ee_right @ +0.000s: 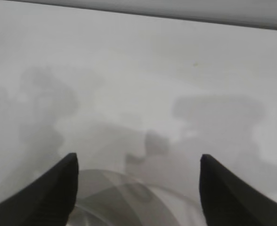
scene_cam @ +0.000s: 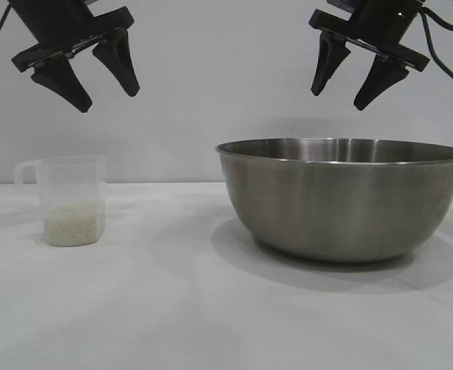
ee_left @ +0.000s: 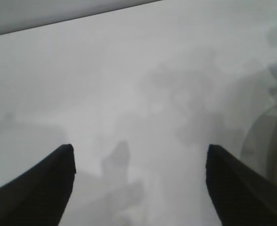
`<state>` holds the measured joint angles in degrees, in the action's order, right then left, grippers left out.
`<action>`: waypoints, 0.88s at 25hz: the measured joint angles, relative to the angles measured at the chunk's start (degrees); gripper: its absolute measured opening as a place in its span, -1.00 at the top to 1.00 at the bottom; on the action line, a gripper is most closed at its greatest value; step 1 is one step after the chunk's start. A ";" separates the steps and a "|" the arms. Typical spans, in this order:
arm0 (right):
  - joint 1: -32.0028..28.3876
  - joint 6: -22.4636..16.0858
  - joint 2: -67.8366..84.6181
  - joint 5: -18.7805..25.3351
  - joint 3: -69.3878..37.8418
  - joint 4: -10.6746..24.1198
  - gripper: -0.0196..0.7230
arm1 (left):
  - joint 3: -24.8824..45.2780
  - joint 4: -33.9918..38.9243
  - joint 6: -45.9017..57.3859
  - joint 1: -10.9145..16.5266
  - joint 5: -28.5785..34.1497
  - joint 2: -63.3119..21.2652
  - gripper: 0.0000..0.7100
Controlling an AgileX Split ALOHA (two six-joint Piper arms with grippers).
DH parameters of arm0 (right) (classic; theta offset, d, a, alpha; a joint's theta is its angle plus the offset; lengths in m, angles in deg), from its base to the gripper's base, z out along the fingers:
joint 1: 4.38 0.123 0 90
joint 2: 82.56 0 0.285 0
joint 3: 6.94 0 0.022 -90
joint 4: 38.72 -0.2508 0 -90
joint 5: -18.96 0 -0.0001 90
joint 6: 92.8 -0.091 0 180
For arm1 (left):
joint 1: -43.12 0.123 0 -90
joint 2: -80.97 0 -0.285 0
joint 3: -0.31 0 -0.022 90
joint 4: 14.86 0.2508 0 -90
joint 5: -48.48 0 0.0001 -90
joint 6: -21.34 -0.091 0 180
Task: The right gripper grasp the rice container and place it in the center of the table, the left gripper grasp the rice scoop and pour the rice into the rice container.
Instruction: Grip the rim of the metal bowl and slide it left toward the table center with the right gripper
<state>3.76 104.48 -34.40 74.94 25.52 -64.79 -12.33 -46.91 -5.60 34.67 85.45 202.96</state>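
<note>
Both claws hang high, jaws spread wide and holding nothing: the left gripper (scene_cam: 103, 83) above the rice scoop (scene_cam: 68, 202), the right gripper (scene_cam: 342, 91) over the rice container (scene_cam: 342, 200). Scoop stands upright at the table's (scene_cam: 172, 308) left, rice (scene_cam: 72, 226) low inside; bowl sits right, its inside hidden from here.

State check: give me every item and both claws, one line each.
left claw: open, raised above the measuring cup, holding nothing
right claw: open, raised above the steel bowl, holding nothing
steel bowl: upright on the table, right of centre
measuring cup: upright, untouched
rice: shallow layer in the cup
</note>
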 joint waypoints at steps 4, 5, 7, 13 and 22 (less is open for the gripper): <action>0.00 0.00 0.00 0.00 0.00 0.00 -0.39 | 0.00 0.00 0.00 0.00 0.00 0.00 -0.46; 0.00 0.00 0.00 0.00 0.00 0.00 -0.39 | 0.00 0.00 0.00 0.00 0.00 0.00 -0.46; 0.00 0.11 0.00 0.00 0.00 0.09 -0.39 | 0.00 0.00 0.00 0.00 0.09 0.00 -0.46; 0.00 0.09 0.00 3.37 0.00 2.90 -0.39 | 0.00 0.00 0.00 0.00 0.22 0.00 -0.46; -0.04 -3.51 5.41 13.56 0.00 14.71 -0.39 | 0.00 0.04 0.00 0.00 0.26 0.00 -0.46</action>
<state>3.72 100.98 -28.98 88.50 25.52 -50.08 -12.33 -46.87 -5.60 34.67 85.72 202.96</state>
